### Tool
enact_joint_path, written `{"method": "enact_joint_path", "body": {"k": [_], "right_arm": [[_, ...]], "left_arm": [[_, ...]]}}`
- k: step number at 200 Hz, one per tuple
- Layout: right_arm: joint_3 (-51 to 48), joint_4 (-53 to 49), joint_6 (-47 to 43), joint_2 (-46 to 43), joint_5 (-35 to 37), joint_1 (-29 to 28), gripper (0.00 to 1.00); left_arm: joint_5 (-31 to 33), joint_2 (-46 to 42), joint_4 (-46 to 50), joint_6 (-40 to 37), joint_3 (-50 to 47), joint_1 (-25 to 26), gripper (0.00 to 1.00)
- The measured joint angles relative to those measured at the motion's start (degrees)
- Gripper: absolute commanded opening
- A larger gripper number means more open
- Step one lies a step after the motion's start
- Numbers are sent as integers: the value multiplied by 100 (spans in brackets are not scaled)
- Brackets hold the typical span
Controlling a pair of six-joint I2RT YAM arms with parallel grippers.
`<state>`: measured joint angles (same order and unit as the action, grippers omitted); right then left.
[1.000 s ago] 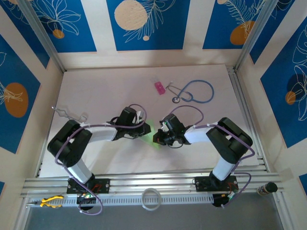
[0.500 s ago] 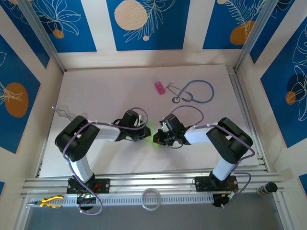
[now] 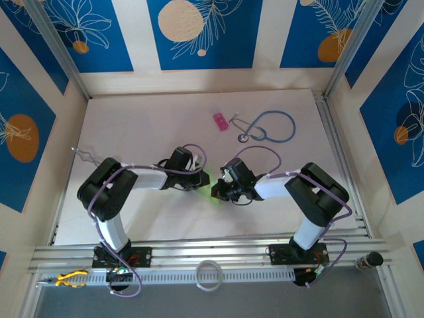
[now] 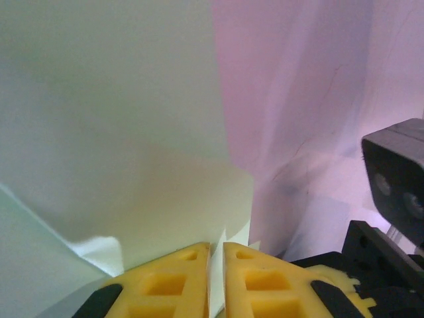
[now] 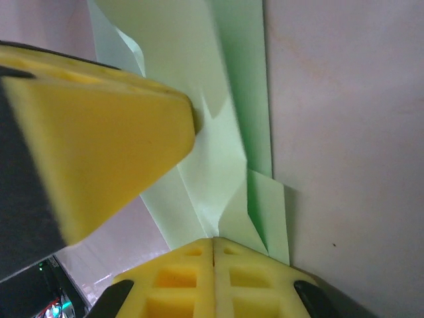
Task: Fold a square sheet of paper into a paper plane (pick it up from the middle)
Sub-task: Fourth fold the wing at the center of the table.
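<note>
The light-green sheet of paper (image 3: 212, 191) lies folded in creased layers on the white table (image 3: 146, 126), between the two grippers. Only a small part of it peeks out there, so I cannot tell whether it has the paper plane's pointed form. My left gripper (image 3: 201, 181) is slightly open at one edge; in the left wrist view a thin flap of the paper (image 4: 132, 132) runs between the yellow pads of that gripper (image 4: 216, 250). From the right, my right gripper (image 3: 218, 189) is shut on the folded layers (image 5: 222, 126), which come out from its closed tips (image 5: 213, 242). The left gripper's yellow finger (image 5: 99, 132) presses on the paper.
A small pink block (image 3: 220, 121) and a blue stethoscope (image 3: 268, 126) lie at the back of the table. A bent wire piece (image 3: 93, 157) sits at the left edge. A white ring (image 3: 209, 275) and yellow pliers (image 3: 66, 279) rest on the front rail.
The left arm's elbow has swung forward and to the right, while its gripper stays at the paper. The right arm and the paper have hardly moved.
</note>
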<state>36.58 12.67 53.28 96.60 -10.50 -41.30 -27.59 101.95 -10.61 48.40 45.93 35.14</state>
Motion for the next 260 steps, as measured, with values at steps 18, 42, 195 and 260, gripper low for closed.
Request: {"method": "enact_joint_path", "body": {"k": [18,42,195,260], "right_arm": [[0,0,0,0,0,0,0],[0,-2,0,0,2,0,0],[-109,212,85,0,13,-11,0],[-107,251,83,7,68,-37,0]], "left_arm": [[98,-179,164,-59,-20,0,14],[98,-284,120,-55,-109,0,14],[-247,378,444,-317,398,-551,9],[-538,664,678,-608,767,-1021,9]]}}
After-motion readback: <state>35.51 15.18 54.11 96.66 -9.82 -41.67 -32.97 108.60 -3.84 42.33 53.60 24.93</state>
